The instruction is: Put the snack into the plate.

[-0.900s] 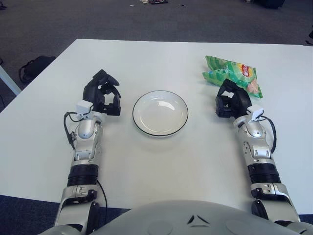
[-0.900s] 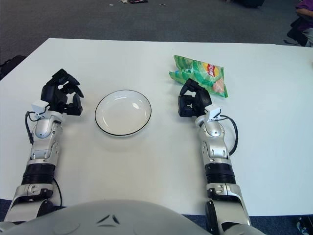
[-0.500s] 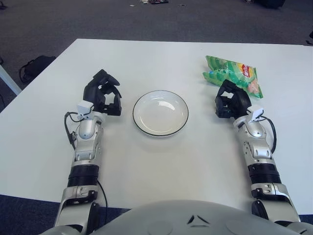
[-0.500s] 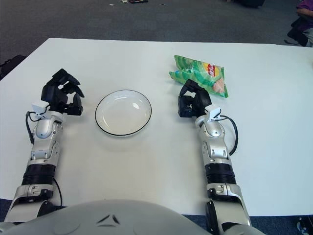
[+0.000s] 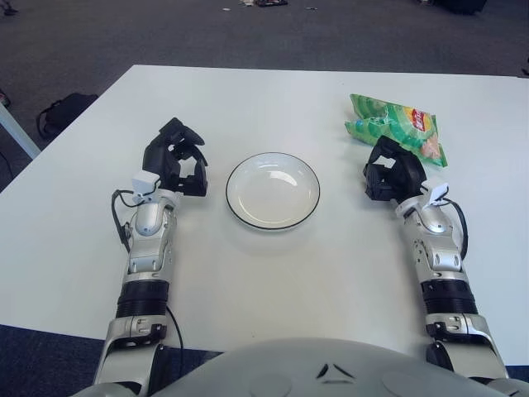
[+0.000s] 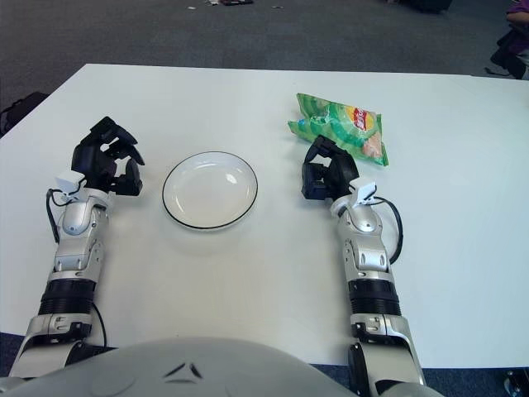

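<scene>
A green snack bag (image 5: 395, 126) lies flat on the white table at the far right. A white plate with a dark rim (image 5: 273, 190) sits empty in the middle. My right hand (image 5: 391, 174) hovers over the table just in front of the bag's near edge, fingers curled and holding nothing. My left hand (image 5: 175, 163) rests left of the plate, fingers curled and empty. The bag also shows in the right eye view (image 6: 340, 126), with the right hand (image 6: 328, 172) just below it.
The white table (image 5: 273, 273) stretches out around the plate. Dark carpet lies beyond its far edge. A black bag (image 5: 59, 111) sits on the floor to the left of the table.
</scene>
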You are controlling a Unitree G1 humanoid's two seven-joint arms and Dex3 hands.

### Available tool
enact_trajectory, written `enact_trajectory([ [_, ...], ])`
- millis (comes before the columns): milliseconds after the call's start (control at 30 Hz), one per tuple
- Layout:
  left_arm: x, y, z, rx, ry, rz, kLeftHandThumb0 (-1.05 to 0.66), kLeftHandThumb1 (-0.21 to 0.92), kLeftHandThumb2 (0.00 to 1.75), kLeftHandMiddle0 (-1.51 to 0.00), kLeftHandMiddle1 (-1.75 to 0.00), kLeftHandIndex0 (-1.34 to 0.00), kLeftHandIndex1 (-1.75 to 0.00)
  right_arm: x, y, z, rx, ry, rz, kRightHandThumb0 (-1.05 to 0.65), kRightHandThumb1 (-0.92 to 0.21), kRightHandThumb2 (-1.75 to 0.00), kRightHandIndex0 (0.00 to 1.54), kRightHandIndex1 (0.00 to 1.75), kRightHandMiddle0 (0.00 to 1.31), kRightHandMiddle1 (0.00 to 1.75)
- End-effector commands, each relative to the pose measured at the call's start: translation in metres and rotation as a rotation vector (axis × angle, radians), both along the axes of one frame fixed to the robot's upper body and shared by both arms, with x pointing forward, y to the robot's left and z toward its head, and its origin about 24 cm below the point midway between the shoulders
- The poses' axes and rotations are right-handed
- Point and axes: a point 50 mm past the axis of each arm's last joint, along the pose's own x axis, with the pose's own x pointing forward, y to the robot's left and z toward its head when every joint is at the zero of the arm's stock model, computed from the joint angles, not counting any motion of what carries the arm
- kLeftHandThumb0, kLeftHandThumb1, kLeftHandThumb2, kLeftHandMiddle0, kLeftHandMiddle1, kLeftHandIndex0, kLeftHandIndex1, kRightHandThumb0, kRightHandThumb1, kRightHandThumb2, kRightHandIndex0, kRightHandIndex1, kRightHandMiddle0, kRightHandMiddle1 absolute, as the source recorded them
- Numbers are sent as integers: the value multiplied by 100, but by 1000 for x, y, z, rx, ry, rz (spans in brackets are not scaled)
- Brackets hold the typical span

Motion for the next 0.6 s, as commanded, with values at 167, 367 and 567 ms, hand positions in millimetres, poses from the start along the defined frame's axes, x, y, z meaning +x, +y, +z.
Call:
enact_trajectory([
  [167,-28,-9,-61,-87,242,38,-2,-5,165,-90,-175,-78,-149,-4,1,16,-44,44,-82,-45,-41,-119,110,175,54,175],
  [367,-27,-10,-62,-71,242,32,-2,-9,171,-93,-175,-78,-154,-1,-1,35,-142,45,-72,-41,-55,-101,96,175,43,175],
  [567,-26,-11,-62,-55,237,20,-2,-10,172,-94,-175,-78,-155,8,-7,53,-248,21,-66,-11,-47,-113,55,175,40,175],
])
